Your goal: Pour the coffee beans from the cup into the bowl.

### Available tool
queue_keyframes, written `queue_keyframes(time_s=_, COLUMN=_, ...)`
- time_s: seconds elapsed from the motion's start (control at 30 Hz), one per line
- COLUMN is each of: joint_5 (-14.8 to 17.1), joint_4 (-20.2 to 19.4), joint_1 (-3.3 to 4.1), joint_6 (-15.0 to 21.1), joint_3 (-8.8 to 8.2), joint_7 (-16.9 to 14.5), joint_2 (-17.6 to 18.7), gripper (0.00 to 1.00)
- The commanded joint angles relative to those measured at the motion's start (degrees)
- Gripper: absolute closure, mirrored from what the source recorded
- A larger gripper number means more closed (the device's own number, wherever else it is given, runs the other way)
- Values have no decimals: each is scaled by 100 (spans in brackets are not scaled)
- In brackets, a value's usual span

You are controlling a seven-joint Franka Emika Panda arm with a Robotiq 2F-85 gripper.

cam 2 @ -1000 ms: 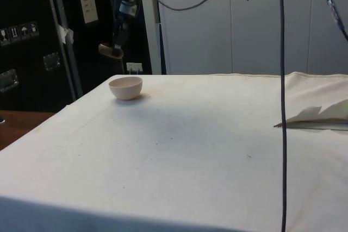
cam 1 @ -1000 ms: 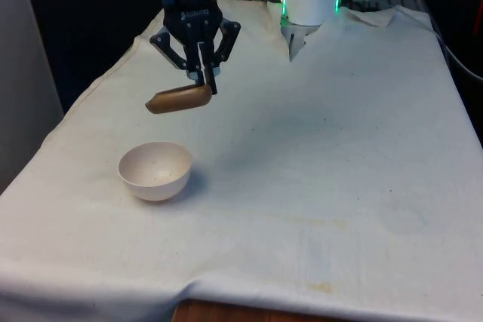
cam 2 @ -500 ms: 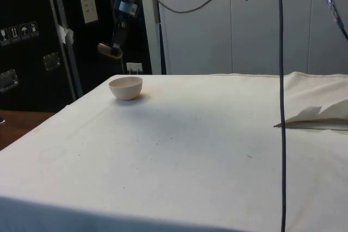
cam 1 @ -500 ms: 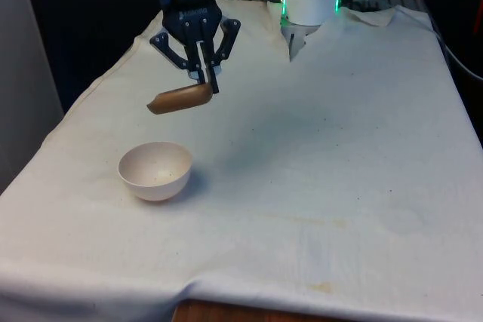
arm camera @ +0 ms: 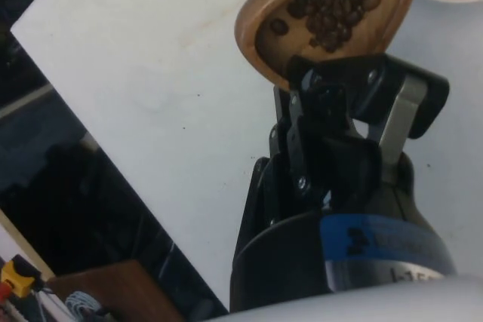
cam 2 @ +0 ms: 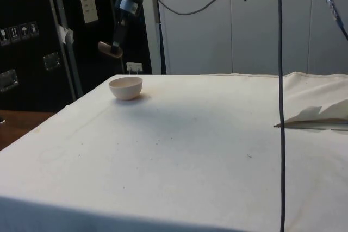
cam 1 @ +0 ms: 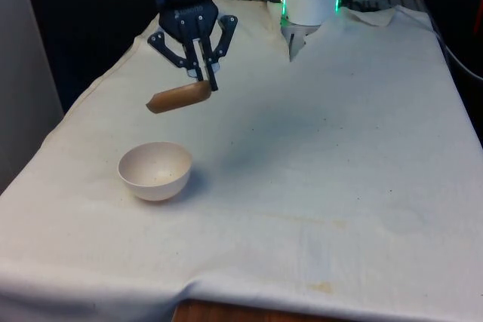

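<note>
Front view, largest item first: I see the white cloth covering the table across most of the frame. At upper left the gripper hangs in the air, fingers closed on the rim of the brown cup, which lies tipped nearly flat. Left of centre, below the cup and apart from it, the pale bowl rests on the cloth. In the wrist view I see coffee beans inside the cup.

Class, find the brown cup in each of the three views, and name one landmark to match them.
Front view: cup held by the pincer, above the bowl.
Side view: cup hangs above the bowl.
Wrist view: cup, beans inside.
Landmark: the bowl.
</note>
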Motion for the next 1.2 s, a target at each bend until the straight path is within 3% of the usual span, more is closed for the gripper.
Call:
queue_keyframes(time_s=0.0, joint_5=63, joint_4=63, joint_1=-34, joint_6=-52, joint_3=17, joint_7=17, joint_2=40, gripper=100)
queue_keyframes(time_s=0.17, joint_5=218, joint_4=120, joint_1=-34, joint_6=-120, joint_3=-29, joint_7=40, joint_2=74, gripper=100)
queue_keyframes(time_s=0.2, joint_5=195, joint_4=74, joint_1=0, joint_6=-74, joint_3=-52, joint_7=23, joint_2=52, gripper=100)
queue_keyframes(time_s=0.23, joint_5=241, joint_4=138, joint_1=-34, joint_6=-132, joint_3=-34, joint_7=46, joint_2=86, gripper=100)
queue_keyframes(time_s=0.5, joint_5=447, joint_4=275, joint_1=-34, joint_6=-241, joint_3=-126, joint_7=97, joint_2=178, gripper=100)
queue_keyframes(time_s=0.53, joint_5=407, joint_4=229, joint_1=0, joint_6=-201, joint_3=-143, joint_7=80, joint_2=155, gripper=100)
queue_keyframes(time_s=0.57, joint_5=464, joint_4=292, joint_1=-34, joint_6=-252, joint_3=-138, joint_7=109, joint_2=189, gripper=100)
queue_keyframes(time_s=0.8, joint_5=625, joint_4=344, joint_1=-34, joint_6=-281, joint_3=-189, joint_7=138, joint_2=229, gripper=100)
queue_keyframes(time_s=0.83, joint_5=602, joint_4=292, joint_1=-6, joint_6=-229, joint_3=-201, joint_7=103, joint_2=201, gripper=100)
queue_keyframes(time_s=0.87, joint_5=659, joint_4=344, joint_1=-29, joint_6=-281, joint_3=-206, joint_7=166, joint_2=235, gripper=100)
queue_keyframes(time_s=1.17, joint_5=814, joint_4=327, joint_1=-11, joint_6=-246, joint_3=-229, joint_7=344, joint_2=229, gripper=100)
